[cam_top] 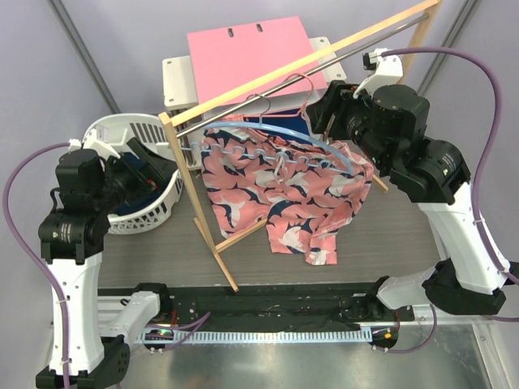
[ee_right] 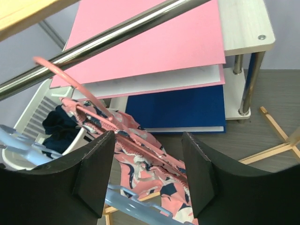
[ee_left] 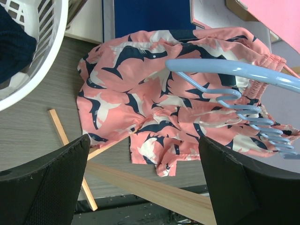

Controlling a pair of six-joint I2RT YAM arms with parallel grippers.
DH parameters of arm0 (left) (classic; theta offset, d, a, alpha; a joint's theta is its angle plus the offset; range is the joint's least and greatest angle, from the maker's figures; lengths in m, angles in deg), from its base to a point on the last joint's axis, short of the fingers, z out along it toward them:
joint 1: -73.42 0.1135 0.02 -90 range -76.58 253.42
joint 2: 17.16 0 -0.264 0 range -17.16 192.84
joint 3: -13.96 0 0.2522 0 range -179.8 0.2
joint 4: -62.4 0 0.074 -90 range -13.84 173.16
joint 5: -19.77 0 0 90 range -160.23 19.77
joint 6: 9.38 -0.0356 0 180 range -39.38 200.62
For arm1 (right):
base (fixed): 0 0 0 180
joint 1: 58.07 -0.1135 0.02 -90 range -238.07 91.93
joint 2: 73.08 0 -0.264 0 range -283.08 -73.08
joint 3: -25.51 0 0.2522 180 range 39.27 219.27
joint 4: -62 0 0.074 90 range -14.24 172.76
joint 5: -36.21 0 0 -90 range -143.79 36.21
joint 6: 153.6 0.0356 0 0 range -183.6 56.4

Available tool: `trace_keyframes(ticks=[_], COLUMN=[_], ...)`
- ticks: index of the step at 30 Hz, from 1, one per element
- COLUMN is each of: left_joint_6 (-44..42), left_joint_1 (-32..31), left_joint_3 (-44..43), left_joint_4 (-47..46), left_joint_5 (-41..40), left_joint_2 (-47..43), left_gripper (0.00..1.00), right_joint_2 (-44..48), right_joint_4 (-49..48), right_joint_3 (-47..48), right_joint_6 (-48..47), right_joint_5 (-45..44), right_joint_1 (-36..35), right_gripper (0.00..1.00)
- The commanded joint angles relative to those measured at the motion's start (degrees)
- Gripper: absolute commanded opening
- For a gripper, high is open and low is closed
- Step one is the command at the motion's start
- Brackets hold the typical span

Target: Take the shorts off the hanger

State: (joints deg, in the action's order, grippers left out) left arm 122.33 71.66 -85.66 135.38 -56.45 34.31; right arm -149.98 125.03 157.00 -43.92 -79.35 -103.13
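The salmon pink printed shorts (cam_top: 284, 190) hang by the waistband from a pink hanger (ee_right: 70, 86) on the metal rail (cam_top: 268, 89), with the legs draped onto the table. A light blue hanger (cam_top: 324, 146) lies across them. My right gripper (cam_top: 320, 113) is at the waistband's right end; in the right wrist view it (ee_right: 147, 150) stands open, with the hanger bar and waistband (ee_right: 154, 145) between the jaws, untouched. My left gripper (ee_left: 144, 145) is open and empty beside the basket, looking at the shorts (ee_left: 154, 108). The dark navy shorts (ee_left: 14, 47) lie in the basket.
A white laundry basket (cam_top: 150, 215) sits at the left. The wooden rack's post (cam_top: 190, 182) and foot (cam_top: 243, 235) stand between the arms. Behind is a small shelf (cam_top: 174, 77) with a pink folder (cam_top: 247, 49) and a blue binder (ee_right: 178, 108).
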Motion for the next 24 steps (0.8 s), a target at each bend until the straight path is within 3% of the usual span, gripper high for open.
trace_keyframes(ticks=[1,6,24], left_joint_6=[-1.11,-0.41,3.46], left_joint_1=[0.0,0.0,0.0], left_joint_3=[-2.11,-2.03,2.89], left_joint_4=[1.42,1.25,0.54], left_joint_5=[2.04,3.18,6.0], left_joint_2=[-0.66,-0.31,-1.1], left_gripper=[0.96,0.96,0.95], right_joint_2=[2.55,2.63,5.89], right_joint_4=[-6.55,-10.51,-25.71], right_joint_3=[-1.01,-4.51,-17.8], right_joint_6=[-0.52,0.27,0.18], right_joint_5=[12.98,21.69,17.31], right_joint_1=[2.69,5.42,7.09], right_gripper=[0.65,0.63,0.45])
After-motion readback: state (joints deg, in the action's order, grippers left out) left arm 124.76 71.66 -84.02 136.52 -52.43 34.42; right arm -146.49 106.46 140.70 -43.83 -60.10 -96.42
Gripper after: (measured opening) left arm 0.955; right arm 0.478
